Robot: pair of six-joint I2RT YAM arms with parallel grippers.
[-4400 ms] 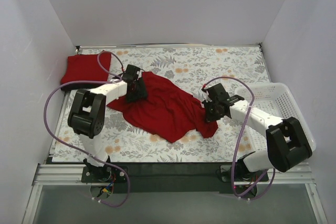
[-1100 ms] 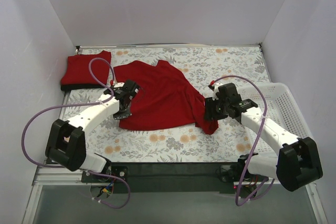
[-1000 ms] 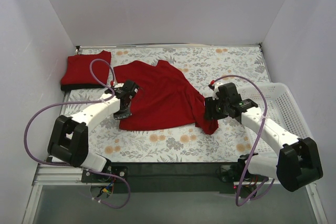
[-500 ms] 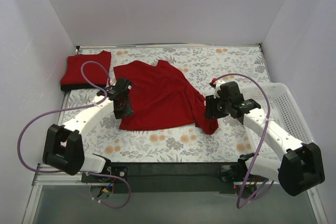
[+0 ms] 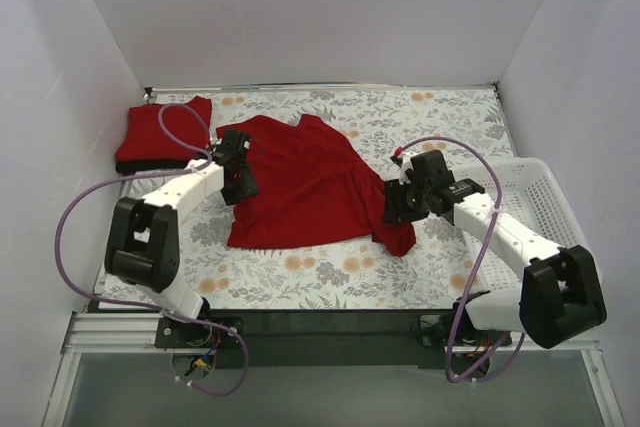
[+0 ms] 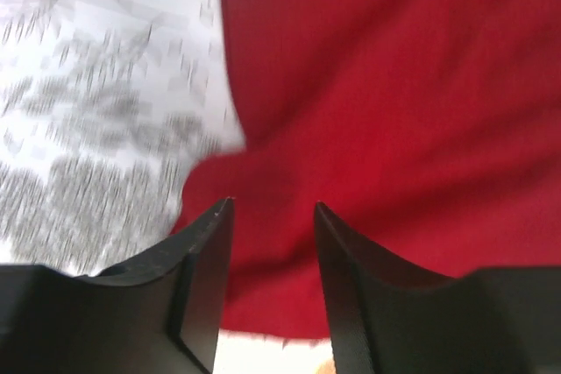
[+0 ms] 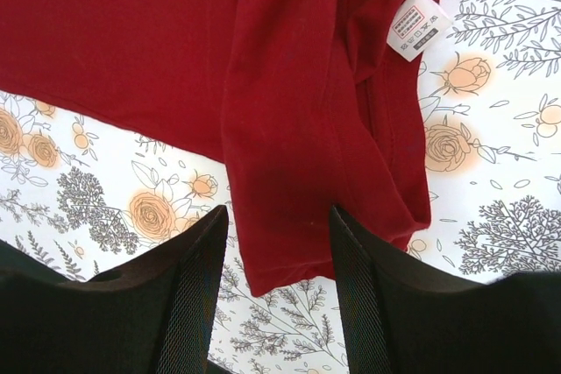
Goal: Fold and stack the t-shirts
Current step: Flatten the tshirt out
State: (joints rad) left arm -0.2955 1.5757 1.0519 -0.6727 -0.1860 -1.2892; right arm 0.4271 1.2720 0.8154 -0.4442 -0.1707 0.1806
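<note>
A red t-shirt [image 5: 300, 187] lies spread and rumpled on the floral table. My left gripper [image 5: 238, 187] is open above its left edge; the left wrist view shows red cloth [image 6: 394, 85] under and between the apart jaws, blurred. My right gripper [image 5: 393, 209] is open above the shirt's right bunched end [image 7: 307, 129], which has a white label [image 7: 419, 24]. A folded red t-shirt [image 5: 160, 134] lies at the back left on a dark one.
A white plastic basket [image 5: 530, 207] stands at the right edge of the table. White walls close in the back and sides. The floral tablecloth [image 5: 420, 117] shows behind and in front of the shirt.
The shirt was dragged back and spread flatter. Over the last second my left gripper moved from the shirt's lower left edge toward the back left. The right gripper shifted slightly left.
</note>
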